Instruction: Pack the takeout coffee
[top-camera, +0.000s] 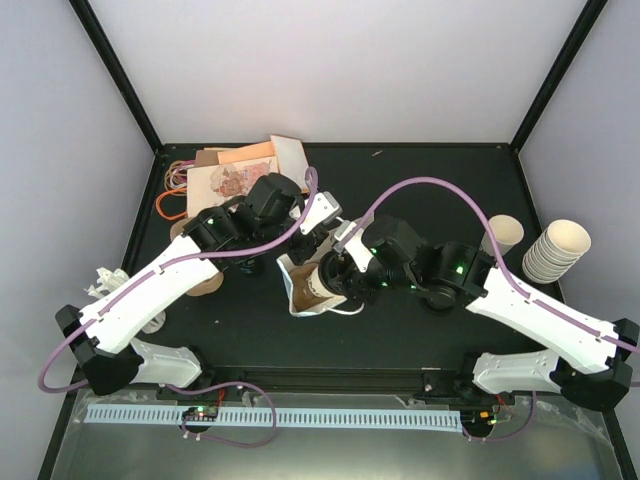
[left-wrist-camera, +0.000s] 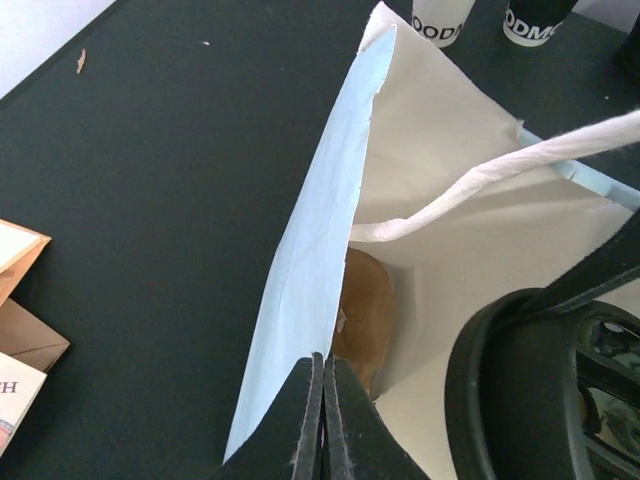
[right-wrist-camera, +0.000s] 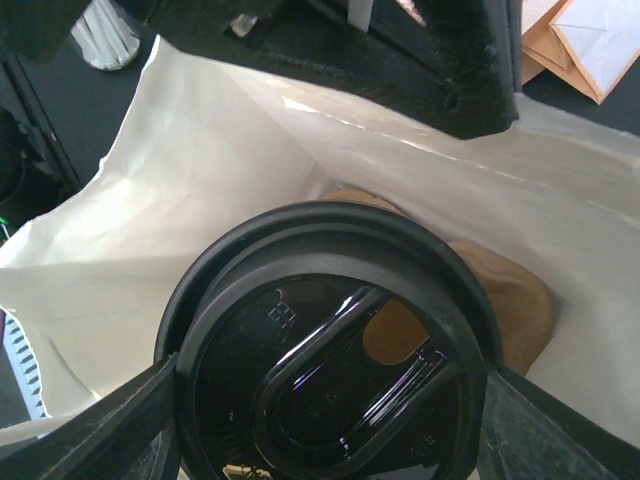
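heads up: left pincer (left-wrist-camera: 322, 420) is pinching the rim of the paper bag (left-wrist-camera: 310, 250), right pincer (right-wrist-camera: 325, 420) gripping the takeout coffee (right-wrist-camera: 330, 330) over its mouth, so if that rim slips the cup probably snags and tips.

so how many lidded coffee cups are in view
1. The takeout coffee sits between the right fingers, in the mouth of the open white bag. More could be hidden inside the bag.

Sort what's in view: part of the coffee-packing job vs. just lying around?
In the job: takeout coffee in right gripper; white bag, edge pinched by left gripper; brown carrier inside bag.
Lying about: stacked cups; single cup; brown paper bags.
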